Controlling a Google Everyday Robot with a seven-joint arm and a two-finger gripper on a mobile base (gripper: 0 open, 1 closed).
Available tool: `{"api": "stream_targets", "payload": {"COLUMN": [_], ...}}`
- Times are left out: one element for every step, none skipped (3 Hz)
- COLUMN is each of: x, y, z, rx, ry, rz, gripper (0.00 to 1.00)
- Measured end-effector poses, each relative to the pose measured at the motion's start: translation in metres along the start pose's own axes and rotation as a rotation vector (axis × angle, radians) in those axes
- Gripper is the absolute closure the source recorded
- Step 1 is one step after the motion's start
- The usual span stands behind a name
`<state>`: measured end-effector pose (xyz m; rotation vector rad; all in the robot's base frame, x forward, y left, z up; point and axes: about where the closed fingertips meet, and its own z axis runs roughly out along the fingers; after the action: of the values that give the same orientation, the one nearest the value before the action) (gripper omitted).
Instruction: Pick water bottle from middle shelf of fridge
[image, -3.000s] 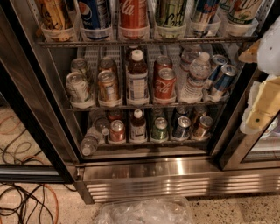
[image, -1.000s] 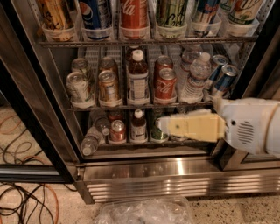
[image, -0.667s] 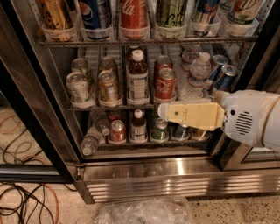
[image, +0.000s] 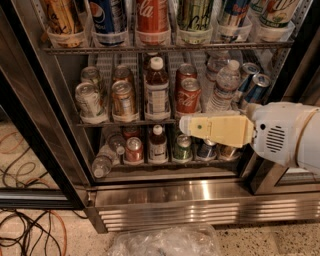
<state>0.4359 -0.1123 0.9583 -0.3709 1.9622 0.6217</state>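
The water bottle (image: 225, 86) stands on the right of the middle shelf (image: 100, 123) of the fridge (image: 200, 197), clear and ribbed with a white cap, next to two tilted blue cans (image: 252, 85). My gripper (image: 184, 126), a cream-yellow slab on a white arm (image: 285, 137), reaches in from the right. It hangs in front of the middle shelf's front edge, below and left of the water bottle and not touching it. It hides part of the shelf edge and the cans behind it.
A brown-liquid bottle (image: 157, 90) and several cans (image: 122, 100) share the middle shelf. Large cans (image: 152, 17) fill the rack above. The bottom rack holds cans and a toppled clear bottle (image: 102, 164). Cables (image: 25, 235) lie on the floor at left, and a plastic bag (image: 165, 242) in front.
My arm has swung in from the right edge across the fridge front, then risen from the bottom rack's level to the middle shelf's edge. The bottles and cans have not moved.
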Motion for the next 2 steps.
{"api": "stream_targets", "payload": {"x": [0.006,-0.017], "y": [-0.007,-0.034], "z": [0.006,0.007], "rx": [0.099,0.222], "ry": [-0.021,-0.126], "rz": [-0.072,-0.17], "gripper": [0.0,0.0]}}
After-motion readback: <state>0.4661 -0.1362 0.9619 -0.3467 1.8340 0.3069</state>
